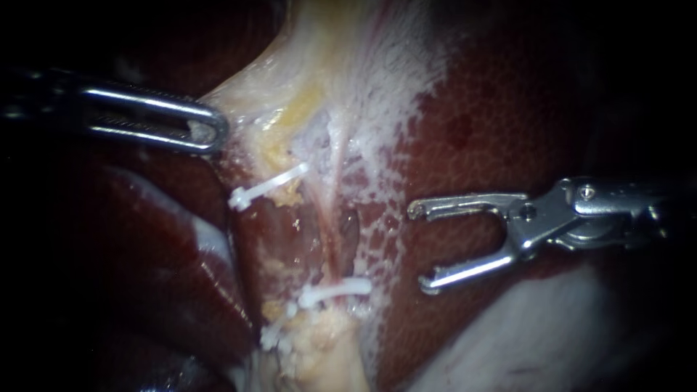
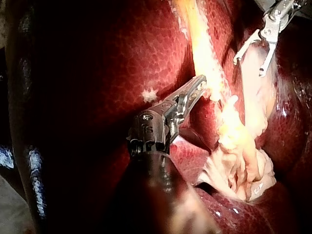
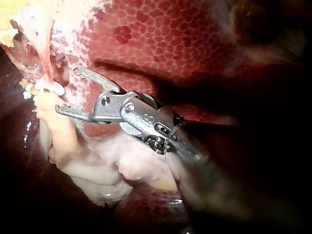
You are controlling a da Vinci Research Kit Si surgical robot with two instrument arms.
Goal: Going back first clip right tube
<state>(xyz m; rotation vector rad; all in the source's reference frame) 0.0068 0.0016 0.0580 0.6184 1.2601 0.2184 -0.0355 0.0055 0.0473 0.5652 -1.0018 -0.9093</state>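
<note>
The clip [image 1: 335, 290] on the right tube [image 1: 336, 218] is a short white plastic bar. It lies crosswise over the tube's lower end, just where the tube meets a lumpy, yellow-white stump of fat [image 1: 323, 345]. The tube itself is a thin, smooth, pinkish cord running down the cleared gap in the tissue. The right instrument [image 1: 422, 247] hangs beside the clip but apart from it, over the liver [image 1: 494, 109]. Its two bright metal jaws are spread wide, hooked at the tips, with nothing between them. The liver is dark red and finely mottled, with a frayed white film along its edge nearest the tube. Two further white bars show: an upper clip [image 1: 268, 185] slanted on the far side of the tube from the right instrument, and a lower clip [image 1: 276, 334] down against the fat. The left instrument [image 1: 214, 131] has its slotted, polished jaws pressed together on the pale fibrous tissue [image 1: 327, 58] just above the upper clip.
</note>
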